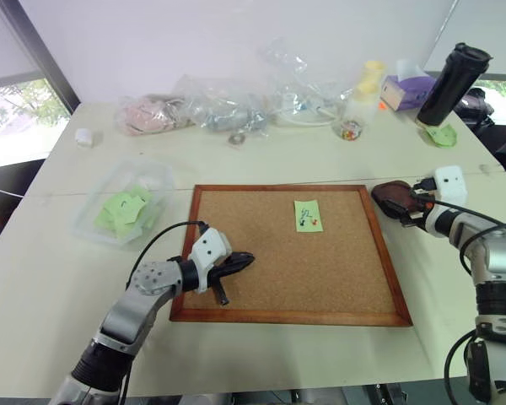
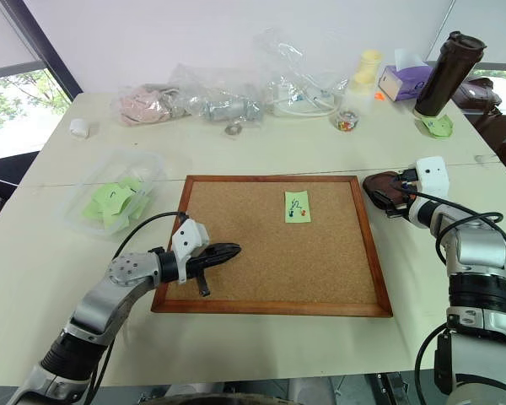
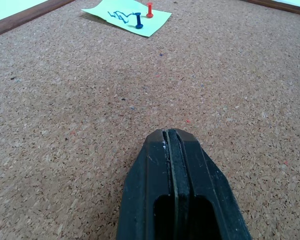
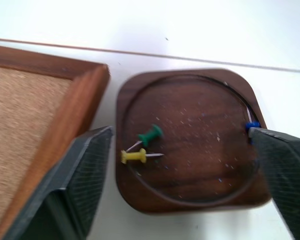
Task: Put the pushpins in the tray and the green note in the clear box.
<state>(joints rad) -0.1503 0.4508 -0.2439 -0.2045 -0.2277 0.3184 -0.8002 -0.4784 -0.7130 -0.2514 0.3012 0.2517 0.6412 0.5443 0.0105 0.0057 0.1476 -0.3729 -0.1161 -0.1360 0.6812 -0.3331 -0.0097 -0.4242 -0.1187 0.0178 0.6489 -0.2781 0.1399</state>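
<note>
The green note [image 1: 307, 214], with dark writing, is pinned to the cork board [image 1: 236, 211] by a red pushpin [image 3: 150, 9] and a dark blue one [image 3: 139, 22]. My left gripper [image 1: 240, 261] is shut and empty, resting low over the board's near left part, well short of the note. The dark brown tray [image 4: 200, 195] sits on the table just right of the board. In it lie a green pushpin [image 4: 150, 135] and a yellow one [image 4: 135, 156]. My right gripper [image 4: 180, 131] is open, its fingers straddling the tray. The clear box [image 1: 156, 173] stands left of the board, holding several green slips.
Along the table's far side lie wrinkled clear bags [image 1: 228, 105], a small jar of beads [image 1: 349, 129], a purple tissue box [image 1: 407, 89] and a tall black tumbler [image 1: 452, 84]. A white roll [image 1: 83, 137] sits far left.
</note>
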